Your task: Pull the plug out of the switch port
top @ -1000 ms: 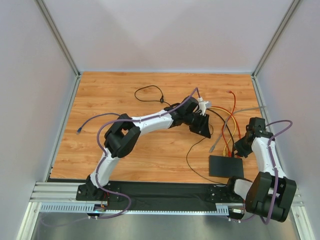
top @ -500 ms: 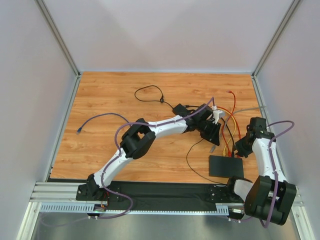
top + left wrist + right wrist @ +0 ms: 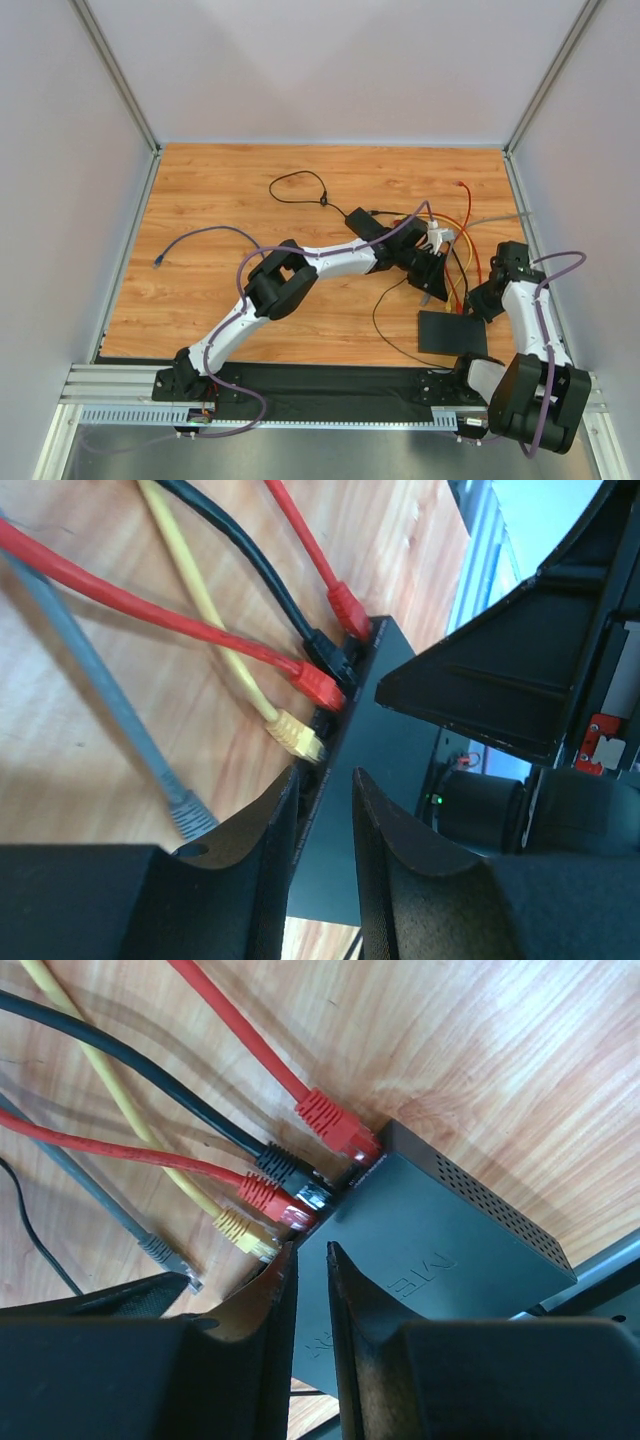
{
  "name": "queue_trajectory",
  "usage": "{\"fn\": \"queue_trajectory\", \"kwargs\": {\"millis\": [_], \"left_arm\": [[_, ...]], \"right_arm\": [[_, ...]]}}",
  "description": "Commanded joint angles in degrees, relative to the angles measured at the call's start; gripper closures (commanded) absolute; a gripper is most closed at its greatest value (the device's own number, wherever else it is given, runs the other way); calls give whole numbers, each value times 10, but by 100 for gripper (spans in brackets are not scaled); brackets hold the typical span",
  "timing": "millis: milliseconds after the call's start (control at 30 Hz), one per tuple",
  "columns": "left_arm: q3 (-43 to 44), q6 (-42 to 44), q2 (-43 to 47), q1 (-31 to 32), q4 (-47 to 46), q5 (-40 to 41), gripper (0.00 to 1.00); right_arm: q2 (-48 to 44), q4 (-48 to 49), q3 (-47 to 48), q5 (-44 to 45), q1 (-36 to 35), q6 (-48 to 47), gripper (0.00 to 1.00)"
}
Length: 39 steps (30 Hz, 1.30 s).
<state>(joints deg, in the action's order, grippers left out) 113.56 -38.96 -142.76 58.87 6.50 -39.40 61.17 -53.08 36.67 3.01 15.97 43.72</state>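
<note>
The flat black switch (image 3: 452, 333) lies near the front right. In the right wrist view the switch (image 3: 440, 1260) has a red plug (image 3: 335, 1125), a black plug (image 3: 290, 1168), a second red plug (image 3: 265, 1198) and a yellow plug (image 3: 240, 1230) along its port edge. A grey plug (image 3: 165, 1255) lies loose on the wood. My left gripper (image 3: 432, 280) hangs over the port edge (image 3: 324, 776), jaws a narrow gap apart, holding nothing. My right gripper (image 3: 478, 300) is over the switch's top (image 3: 309, 1250), jaws nearly together and empty.
A small black power-adapter brick (image 3: 362, 222) with a looped black cord (image 3: 300, 185) lies behind the left arm. Red, yellow, black and grey cables fan back from the switch toward the right wall (image 3: 470, 230). A blue cable end (image 3: 160, 262) lies at the left.
My left arm has stretched right and nearer, bringing its gripper to the switch's port edge. My right gripper has shifted slightly nearer over the switch.
</note>
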Motion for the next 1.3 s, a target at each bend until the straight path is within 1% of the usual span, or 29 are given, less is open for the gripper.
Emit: {"fn": "queue_trajectory", "kwargs": {"millis": [0,167,200,267,400,467,533,633,800,967,1033,1133,1267], "left_arm": [[-25,-30,-1,7,-51,-35,64],[-51,-42,8,12,-62,-30,65],[-55,-46,11,12,-81,-27,65],[-65,-46,20,12,-83,-17,65],[-76,-52,36,12,-88,-19,65],[-78,-61,40,13,-89,-25,63],[-72,-74,35,13,-72,-28,59],[-49,-87,18,14,-51,-28,57],[-33,-110,-12,14,-62,-23,63],[-40,-154,-22,13,-118,-14,67],[-38,-168,-24,14,-124,-7,67],[-25,-171,-38,13,-98,-6,67],[-31,-173,-44,13,-94,1,66]], "right_arm": [[-14,-13,-4,17,-2,20,80],[-31,-37,-2,51,-1,47,80],[-32,-40,0,56,-1,50,80],[-38,-47,2,67,-1,58,79],[-41,-46,-8,53,-1,70,80],[-40,-37,-18,46,-1,71,80],[-36,-32,-26,39,-1,73,80],[-29,-24,-34,33,-1,76,80],[-25,-16,-38,32,-1,74,80],[-22,-10,-44,37,-1,70,82],[-20,-7,-48,36,-1,69,82],[-14,-2,-43,33,-1,68,82],[-9,1,-38,33,-1,66,82]]}}
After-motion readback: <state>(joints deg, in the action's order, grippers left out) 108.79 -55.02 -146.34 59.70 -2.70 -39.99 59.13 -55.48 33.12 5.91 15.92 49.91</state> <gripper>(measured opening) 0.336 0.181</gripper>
